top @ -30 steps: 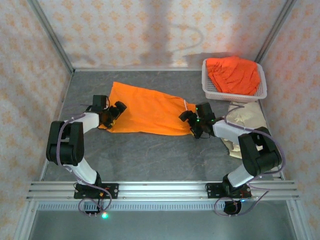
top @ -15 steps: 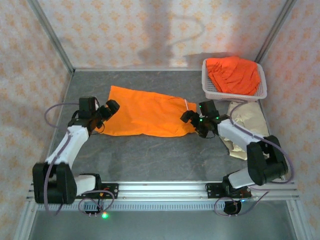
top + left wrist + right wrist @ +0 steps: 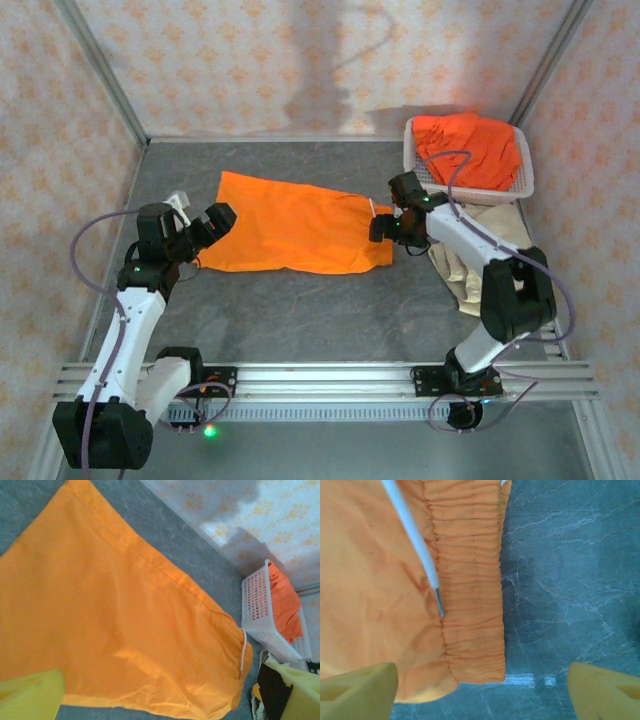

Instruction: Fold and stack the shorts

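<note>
One pair of orange shorts (image 3: 290, 225) lies spread flat mid-table, elastic waist and white drawstring (image 3: 372, 208) at its right end. My left gripper (image 3: 212, 222) hovers open beside the shorts' left edge, holding nothing; in its wrist view the cloth (image 3: 125, 620) spreads below the left gripper (image 3: 160, 700). My right gripper (image 3: 383, 228) is open over the waist end. In the right wrist view the waistband's corner (image 3: 472, 620) and the drawstring (image 3: 415, 545) lie just ahead of the right gripper (image 3: 480, 692), untouched. More orange shorts (image 3: 468, 148) fill the basket. Beige shorts (image 3: 495, 240) lie crumpled at the right.
The white perforated basket (image 3: 425, 180) stands at the back right corner, and its wall (image 3: 260, 615) appears in the left wrist view. Patterned walls close in the back and both sides. Bare grey tabletop (image 3: 300, 310) runs in front of the shorts.
The left arm has swung back to the left and its gripper has drawn off the shorts' left edge. The right gripper has shifted along the waist end toward the back.
</note>
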Robot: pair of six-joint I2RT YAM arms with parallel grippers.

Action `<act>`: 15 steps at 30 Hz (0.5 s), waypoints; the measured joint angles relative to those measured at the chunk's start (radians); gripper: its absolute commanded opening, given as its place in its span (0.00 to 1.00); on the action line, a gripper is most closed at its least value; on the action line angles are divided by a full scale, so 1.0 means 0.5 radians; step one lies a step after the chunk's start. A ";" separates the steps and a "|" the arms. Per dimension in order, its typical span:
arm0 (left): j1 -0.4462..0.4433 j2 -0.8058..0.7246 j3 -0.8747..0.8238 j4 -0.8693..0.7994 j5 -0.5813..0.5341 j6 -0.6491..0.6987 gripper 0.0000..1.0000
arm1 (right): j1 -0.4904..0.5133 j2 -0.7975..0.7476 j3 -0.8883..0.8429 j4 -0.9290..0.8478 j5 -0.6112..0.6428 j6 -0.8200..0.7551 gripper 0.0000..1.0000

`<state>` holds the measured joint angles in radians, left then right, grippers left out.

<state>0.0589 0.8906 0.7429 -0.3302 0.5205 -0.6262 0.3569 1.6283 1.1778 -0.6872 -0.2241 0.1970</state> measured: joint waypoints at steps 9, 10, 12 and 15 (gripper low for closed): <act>-0.008 -0.071 -0.067 -0.031 0.045 -0.011 1.00 | -0.014 0.320 0.200 -0.014 -0.041 -0.037 0.72; -0.014 -0.070 -0.067 -0.031 0.047 -0.017 1.00 | -0.018 0.343 0.213 -0.012 -0.050 -0.036 0.72; -0.027 -0.071 -0.067 -0.029 0.050 -0.021 1.00 | -0.018 0.404 0.249 -0.008 -0.073 -0.030 0.71; -0.027 -0.071 -0.067 -0.029 0.052 -0.024 1.00 | -0.021 0.479 0.281 -0.001 -0.092 -0.027 0.67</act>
<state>0.0456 0.8551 0.7094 -0.3447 0.5465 -0.6380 0.3466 1.8679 1.3182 -0.6876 -0.2699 0.1837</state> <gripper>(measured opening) 0.998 0.693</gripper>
